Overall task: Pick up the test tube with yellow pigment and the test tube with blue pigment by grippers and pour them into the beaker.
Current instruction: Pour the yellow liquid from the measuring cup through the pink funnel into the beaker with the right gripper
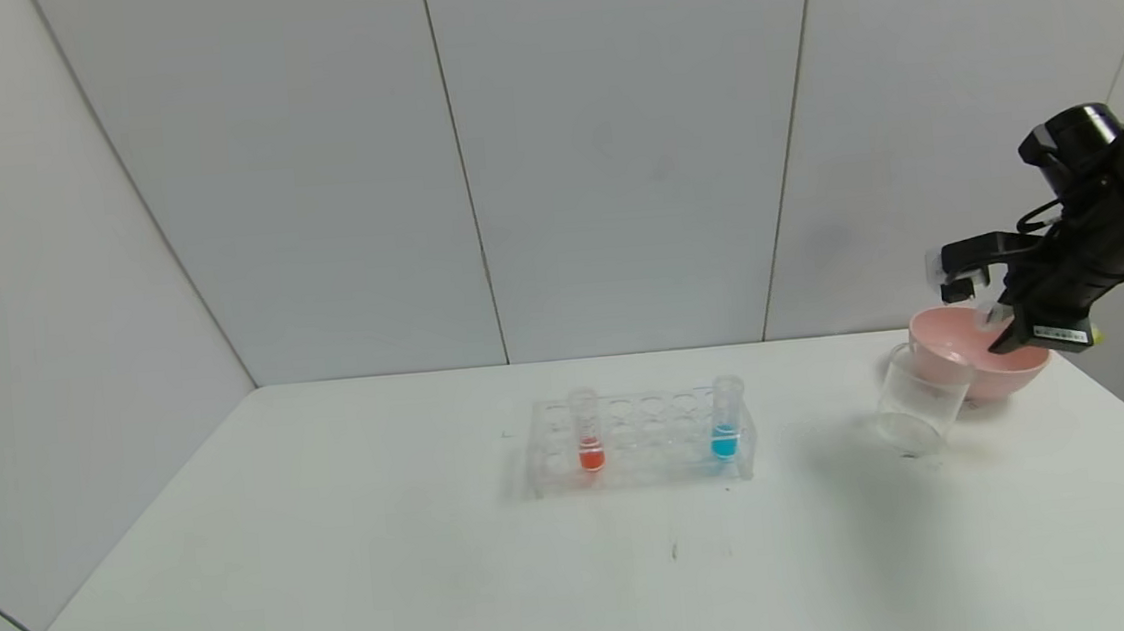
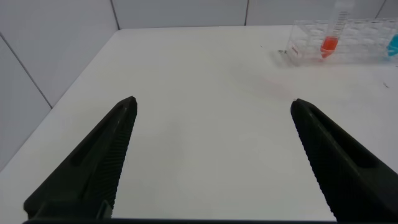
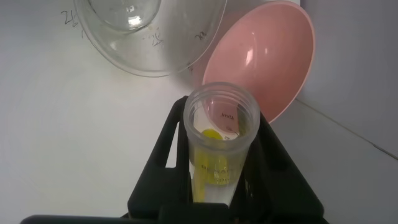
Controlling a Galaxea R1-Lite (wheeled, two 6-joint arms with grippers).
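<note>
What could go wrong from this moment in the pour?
1. The right gripper holds the clear yellow-pigment test tube over the pink bowl, not the clear glass beaker; tilting here may spill into the bowl.
2. Beaker and bowl stand close together, so the arm might knock either.

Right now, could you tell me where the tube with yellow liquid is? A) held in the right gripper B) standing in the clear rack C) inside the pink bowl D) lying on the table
A: the right gripper is shut on the yellow tube, near the pink bowl and the beaker.
</note>
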